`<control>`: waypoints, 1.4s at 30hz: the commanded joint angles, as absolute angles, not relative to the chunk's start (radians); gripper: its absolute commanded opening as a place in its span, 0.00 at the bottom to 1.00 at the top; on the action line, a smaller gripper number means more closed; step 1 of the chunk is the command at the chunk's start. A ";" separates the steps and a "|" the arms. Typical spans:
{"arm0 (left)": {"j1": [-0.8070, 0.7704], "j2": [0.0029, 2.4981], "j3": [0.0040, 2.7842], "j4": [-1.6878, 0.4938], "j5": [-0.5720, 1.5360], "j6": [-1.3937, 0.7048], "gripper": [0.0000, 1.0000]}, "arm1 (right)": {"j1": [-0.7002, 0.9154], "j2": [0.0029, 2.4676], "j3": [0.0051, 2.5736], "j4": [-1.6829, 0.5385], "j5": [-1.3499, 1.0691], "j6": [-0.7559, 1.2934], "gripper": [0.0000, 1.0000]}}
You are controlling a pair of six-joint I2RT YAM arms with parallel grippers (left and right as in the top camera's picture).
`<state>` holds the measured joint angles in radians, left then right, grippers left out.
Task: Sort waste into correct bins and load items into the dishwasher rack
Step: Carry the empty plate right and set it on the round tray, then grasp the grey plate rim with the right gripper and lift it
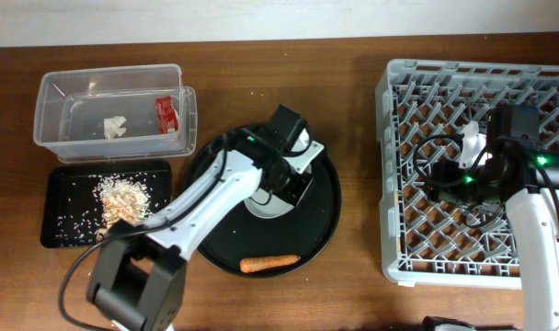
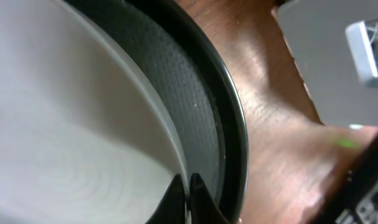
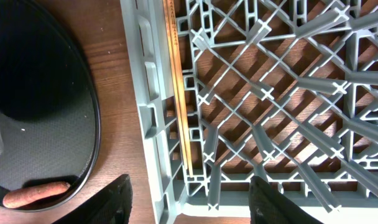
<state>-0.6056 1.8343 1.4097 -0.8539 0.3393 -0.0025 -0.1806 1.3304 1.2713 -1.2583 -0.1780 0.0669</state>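
Left end effector [image 2: 188, 194] clenched on rim of pale grey plate [image 2: 64, 124], fingertips nearly touching at plate edge, inside round black tray [image 2: 207, 106]. Left arm [image 1: 206, 207] reaches from bottom-left base diagonally up-right, wrist bent down over tray. Right end effector [image 3: 195, 204] released, fingers wide apart, pointing down over left edge of dishwasher rack [image 3: 288, 93]; right arm [image 1: 541, 239] comes up from bottom-right, wrist over rack middle. Chopsticks [image 3: 176, 93] lie flat in rack along left wall. Carrot [image 1: 268, 264] on near edge of round tray. Tissue [image 1: 116, 126] and red wrapper [image 1: 166, 112] in clear tub [image 1: 54, 92]. Food scraps [image 1: 123, 195] in black rectangular tray [image 1: 59, 230] just below tub on tabletop [image 1: 353, 276].
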 commanded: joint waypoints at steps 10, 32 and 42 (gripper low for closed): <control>-0.362 1.570 1.535 -1.137 0.133 -0.012 0.77 | -0.113 1.332 1.352 -1.118 -0.289 0.056 0.61; 0.042 1.546 1.534 -1.273 0.115 -0.057 0.99 | 0.414 2.034 1.360 -0.847 -0.281 0.253 0.39; 0.042 1.546 1.534 -1.273 0.115 -0.057 0.99 | 0.414 2.038 1.360 -0.833 -0.278 0.354 0.04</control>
